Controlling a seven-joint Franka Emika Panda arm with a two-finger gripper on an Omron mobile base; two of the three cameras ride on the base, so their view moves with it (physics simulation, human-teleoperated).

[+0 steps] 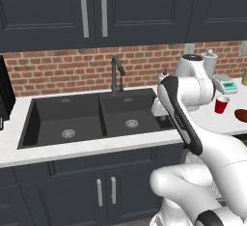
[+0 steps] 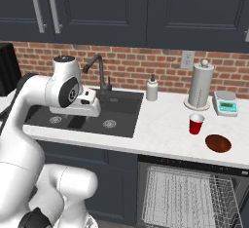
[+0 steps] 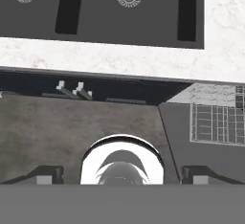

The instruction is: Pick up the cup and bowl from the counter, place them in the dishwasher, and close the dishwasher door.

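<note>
Jaws spread wide, empty, over the sink edge — cup point(image 2: 196, 123) sits well off to the right on the bench point(image 2: 160, 124), bowl point(image 2: 218, 143) beyond.

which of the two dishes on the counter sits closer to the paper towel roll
The red cup. It stands just in front of the paper towel roll, while the shallow dark brown bowl lies farther forward and to the right, near the counter edge.

Flat, even rendered light, no clear source direction. Tabletop point(image 2: 165, 124) bright, no glare; sink point(image 1: 87, 119) basins and cabinets point(image 1: 144, 7) dark but readable. Shadows soft and faint, a small one under the cup point(image 2: 196, 123). All views sharp, no motion blur or edge distortion. Dishwasher point(image 2: 194, 193) rack wires alias slightly.
</note>
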